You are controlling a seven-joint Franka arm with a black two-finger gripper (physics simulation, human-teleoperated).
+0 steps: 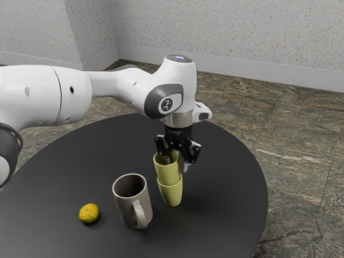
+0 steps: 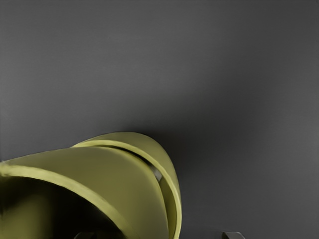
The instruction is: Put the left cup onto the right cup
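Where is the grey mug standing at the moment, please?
The grey mug stands upright on the black table, just to the exterior view's left of the stacked green cups, with the yellow fruit farther left.

A round black table [image 1: 70, 161] stands on a floor [image 1: 301, 123] of mottled brown-grey stone slabs. Far behind, pale speckled walls [image 1: 242, 27] run with a light skirting [image 1: 258, 69] at the foot; at far left they turn a corner. Light is soft and even.
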